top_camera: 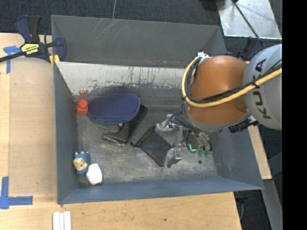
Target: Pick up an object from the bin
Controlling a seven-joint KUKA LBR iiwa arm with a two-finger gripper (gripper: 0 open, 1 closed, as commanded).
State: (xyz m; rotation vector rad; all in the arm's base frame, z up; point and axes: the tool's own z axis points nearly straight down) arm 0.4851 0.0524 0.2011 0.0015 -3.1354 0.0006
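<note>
Hanging low, the gripper (171, 142) is spread, apparently straddling a flat black pad (152, 146).

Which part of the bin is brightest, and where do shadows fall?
Camera view: a pale band on the back wall is brightest; the left wall is dim; shadow lies around the blue pad and below the arm's orange cover.

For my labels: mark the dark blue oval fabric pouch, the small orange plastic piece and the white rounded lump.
dark blue oval fabric pouch (113, 108), camera view, middle of its top.
small orange plastic piece (82, 107), camera view, its upper face.
white rounded lump (94, 174), camera view, its centre.
</note>
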